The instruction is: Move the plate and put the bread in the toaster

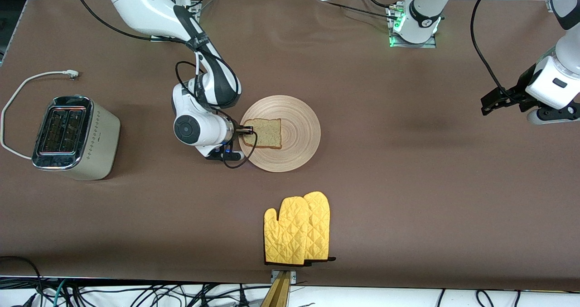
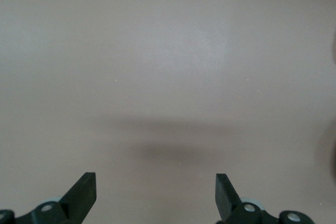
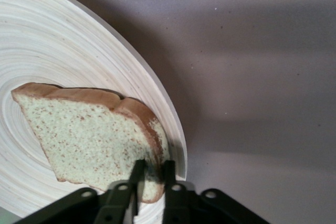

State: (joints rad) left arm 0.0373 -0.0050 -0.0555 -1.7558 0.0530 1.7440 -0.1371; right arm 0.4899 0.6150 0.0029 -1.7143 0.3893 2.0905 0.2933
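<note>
The round wooden plate [image 1: 297,132] lies mid-table with the slice of bread [image 1: 266,133] on it, toward the right arm's end of the plate. My right gripper [image 1: 247,129] reaches in low from that side. In the right wrist view it [image 3: 154,169] is closing on the bread [image 3: 89,140] at the crust edge by the plate [image 3: 63,51] rim. The cream toaster [image 1: 74,137] stands at the right arm's end of the table, slots up. My left gripper [image 1: 488,105] waits open over bare table at the left arm's end; in its wrist view it [image 2: 156,182] holds nothing.
A pair of yellow oven mitts [image 1: 297,230] lies nearer the front camera than the plate, by the table's edge. The toaster's white cord [image 1: 27,83] loops across the table beside the toaster.
</note>
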